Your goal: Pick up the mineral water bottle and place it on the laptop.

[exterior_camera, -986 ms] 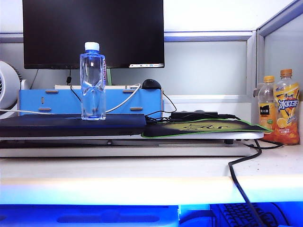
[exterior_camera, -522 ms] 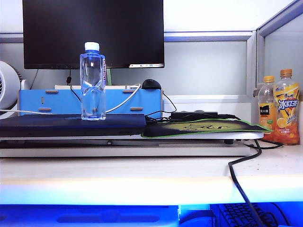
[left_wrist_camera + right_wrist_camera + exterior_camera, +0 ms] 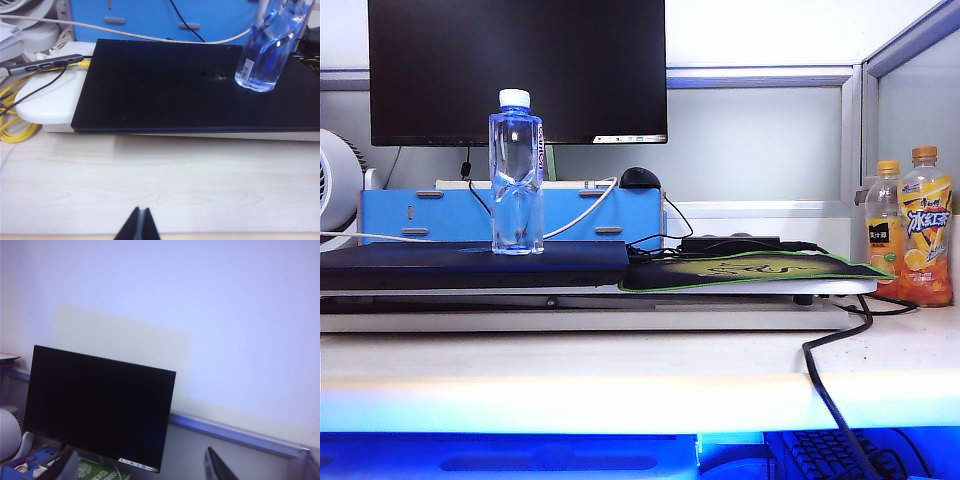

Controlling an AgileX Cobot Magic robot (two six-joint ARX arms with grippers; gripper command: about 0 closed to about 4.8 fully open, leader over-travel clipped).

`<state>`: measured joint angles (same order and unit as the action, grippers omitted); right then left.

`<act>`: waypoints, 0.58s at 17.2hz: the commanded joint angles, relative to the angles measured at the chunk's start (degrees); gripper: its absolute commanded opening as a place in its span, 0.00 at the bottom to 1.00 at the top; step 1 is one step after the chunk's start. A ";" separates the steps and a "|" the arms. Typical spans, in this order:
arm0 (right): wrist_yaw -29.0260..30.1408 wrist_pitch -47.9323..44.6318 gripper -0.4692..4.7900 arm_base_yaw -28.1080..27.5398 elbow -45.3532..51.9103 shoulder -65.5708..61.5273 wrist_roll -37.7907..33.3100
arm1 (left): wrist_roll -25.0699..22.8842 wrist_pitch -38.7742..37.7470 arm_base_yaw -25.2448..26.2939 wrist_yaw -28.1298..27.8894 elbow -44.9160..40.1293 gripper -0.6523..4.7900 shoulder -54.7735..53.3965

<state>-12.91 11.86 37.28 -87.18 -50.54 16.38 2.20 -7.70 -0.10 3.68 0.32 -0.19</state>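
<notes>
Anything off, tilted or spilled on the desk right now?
Nothing stands out. The mineral water bottle stands upright on the laptop, capped, no spill visible. The left gripper sits shut over the desk edge; the right gripper is open, aimed up at the monitor.

The mineral water bottle's top is out of the left wrist view, and the right hand (image 3: 142, 467) shows only its fingertips.
</notes>
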 commanded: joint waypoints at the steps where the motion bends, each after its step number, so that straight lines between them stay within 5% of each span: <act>1: -0.26 -5.01 0.73 0.09 3.65 0.07 0.15 | -0.04 0.46 0.02 0.20 0.09 0.12 0.13; 10: -1.68 -17.42 0.73 -3.50 27.43 9.97 -0.11 | -0.04 0.46 0.02 0.20 0.09 0.12 0.13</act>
<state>-14.00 -3.84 34.46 -60.90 -41.47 16.40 2.20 -7.70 -0.10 3.68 0.32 -0.16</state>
